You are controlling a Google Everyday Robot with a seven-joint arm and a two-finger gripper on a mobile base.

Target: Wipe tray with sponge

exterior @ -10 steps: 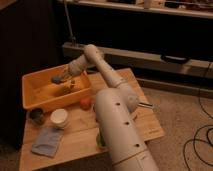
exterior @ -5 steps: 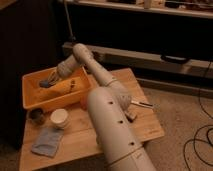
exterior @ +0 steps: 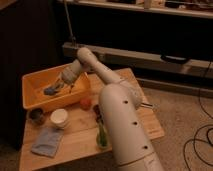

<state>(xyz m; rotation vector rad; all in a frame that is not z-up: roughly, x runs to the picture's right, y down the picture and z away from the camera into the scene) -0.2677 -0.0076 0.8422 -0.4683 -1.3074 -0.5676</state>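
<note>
Gripper now held above the tray, left of centre in the frame, closed on the sponge, a grey-blue patch above the tray floor toward the near wall. A second ago, wrist nearer the tray's right wall with the tool above the floor; half a second ago, shifted left; now slightly back to the right and toward the near wall, forearm stretched diagonally from the centre of the frame. Reads as a wiping stroke under way, travelling back toward the right and the near wall, above the bottom. Fingers closed around the sponge, clear of the tray floor. Tray unmoved at upper left of the wooden table. Below the tray: dark small bowl, white cup, folded blue-grey cloth at lower left, orange round item just beside the tray's near right corner, green item partly hidden by the arm. Judgement: wipe partly done, left and far floor area likely not yet covered.
</note>
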